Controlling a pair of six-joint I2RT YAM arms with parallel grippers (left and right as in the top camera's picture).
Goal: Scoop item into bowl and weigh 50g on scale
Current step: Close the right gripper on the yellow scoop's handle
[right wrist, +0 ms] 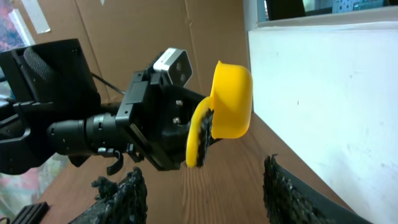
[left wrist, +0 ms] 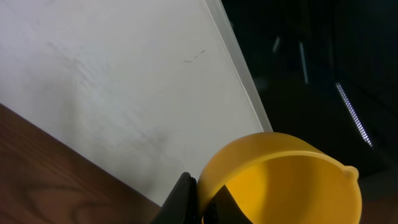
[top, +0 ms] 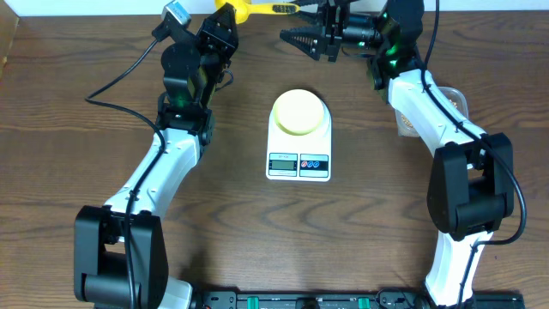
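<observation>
Left end effector point(top: 229, 17): clamped on yellow scoop point(top: 257, 9), long axis set left-right, handle pointed right | right end effector point(top: 293, 39): opened, empty | bowl point(top: 299, 112): seated on scale point(top: 298, 146)

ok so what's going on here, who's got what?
The left gripper is shut on a yellow scoop, holding it up at the back of the table by the white wall. The right gripper is open, its fingers pointed toward the scoop but apart from it. The pale bowl sits on the white scale mid-table, and no beans show in it from overhead.
</observation>
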